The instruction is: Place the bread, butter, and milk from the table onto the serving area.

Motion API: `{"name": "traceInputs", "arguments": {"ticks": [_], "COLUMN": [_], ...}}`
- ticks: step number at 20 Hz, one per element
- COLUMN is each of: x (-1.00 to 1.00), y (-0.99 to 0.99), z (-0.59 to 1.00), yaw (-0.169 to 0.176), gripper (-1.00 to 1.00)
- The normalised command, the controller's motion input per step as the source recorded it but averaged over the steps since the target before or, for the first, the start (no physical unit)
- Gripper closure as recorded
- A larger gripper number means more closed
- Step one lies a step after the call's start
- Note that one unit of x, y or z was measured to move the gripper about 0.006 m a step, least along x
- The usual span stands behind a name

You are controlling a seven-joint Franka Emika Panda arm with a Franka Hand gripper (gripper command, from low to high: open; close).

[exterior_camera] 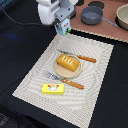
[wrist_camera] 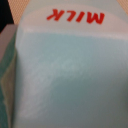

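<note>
Pincer (exterior_camera: 62, 25) grips one milk (exterior_camera: 63, 28); one bread (exterior_camera: 68, 62), one butter (exterior_camera: 53, 89).

One loaf (exterior_camera: 68, 63), one butter packet (exterior_camera: 52, 89), one milk carton (exterior_camera: 63, 28), one plate (exterior_camera: 68, 69), two pots (exterior_camera: 92, 15) beyond placemat (exterior_camera: 35, 75)

Exterior view looks down at the table; wrist view presses against the milk (wrist_camera: 65, 70) both share.

Even, soft light in the exterior view, low resolution, faint shadows; wrist view blurred, milk carton (wrist_camera: 65, 75) far too close for focus.
</note>
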Motion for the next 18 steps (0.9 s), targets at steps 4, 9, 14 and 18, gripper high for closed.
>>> {"name": "traceInputs", "arguments": {"ticks": [4,9,14,18], "x": [0.84,0.71,0.42,0.25], "y": [0.28,0.33,0.20,0.07], "z": [-0.07,-0.13,-0.24,-0.19], "yaw": [-0.047,-0.042,-0.035,-0.005], "gripper": [1.00,1.00,1.00,1.00]}}
